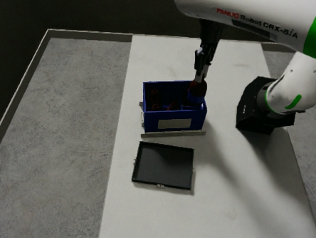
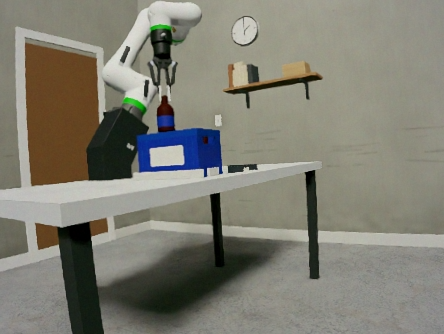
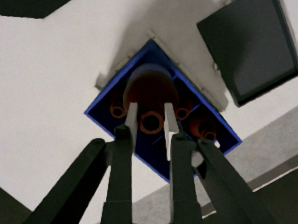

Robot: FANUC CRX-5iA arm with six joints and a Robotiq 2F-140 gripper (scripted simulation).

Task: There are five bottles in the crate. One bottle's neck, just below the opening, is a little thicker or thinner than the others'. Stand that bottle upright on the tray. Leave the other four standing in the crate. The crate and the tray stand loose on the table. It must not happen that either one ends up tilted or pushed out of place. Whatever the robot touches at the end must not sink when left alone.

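My gripper (image 1: 200,76) (image 2: 165,97) (image 3: 150,114) is shut on the neck of a dark red-brown bottle with a blue band (image 1: 197,88) (image 2: 165,114) (image 3: 150,90). The bottle hangs upright, raised partly out of the blue crate (image 1: 151,122) (image 2: 207,150) at its right end in the top view; its lower end is hidden by the crate wall in the exterior view. Several other bottles stand low in the crate, with mouths such as this bottle mouth (image 1: 154,92) and another bottle mouth (image 3: 118,111). Their neck thicknesses cannot be told apart. The black tray (image 1: 164,165) (image 3: 255,45) is empty.
The crate walls and inner dividers surround the bottles. A pale strip (image 1: 172,134) lies along the crate's front side, between crate and tray. The robot's black base (image 1: 250,107) (image 2: 112,147) stands to the right of the crate in the top view.
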